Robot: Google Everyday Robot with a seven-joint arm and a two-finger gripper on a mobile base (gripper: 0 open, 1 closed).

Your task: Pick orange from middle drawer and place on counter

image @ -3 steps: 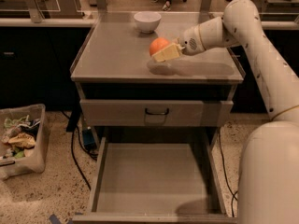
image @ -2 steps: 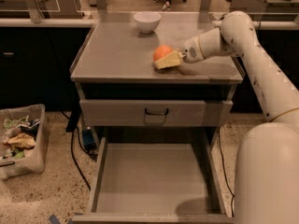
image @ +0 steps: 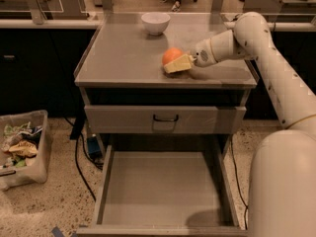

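Observation:
The orange [image: 171, 54] is at the middle right of the counter [image: 123, 53], low on its grey top. My gripper [image: 171, 61] reaches in from the right and is opening around the orange; its pale yellow front finger [image: 177, 64] lies along the fruit's near side. The far finger is hidden behind the fruit. The middle drawer [image: 160, 186] stands pulled open below, its grey floor bare.
A white bowl [image: 155, 22] stands at the back of the counter. A closed drawer face with a black loop handle [image: 165, 118] sits above the open drawer. A plastic bin of rubbish [image: 22, 147] stands on the floor at left, with a black cable [image: 79, 162] beside the cabinet.
My gripper has carried the orange down and slightly left, from above the counter to its surface.

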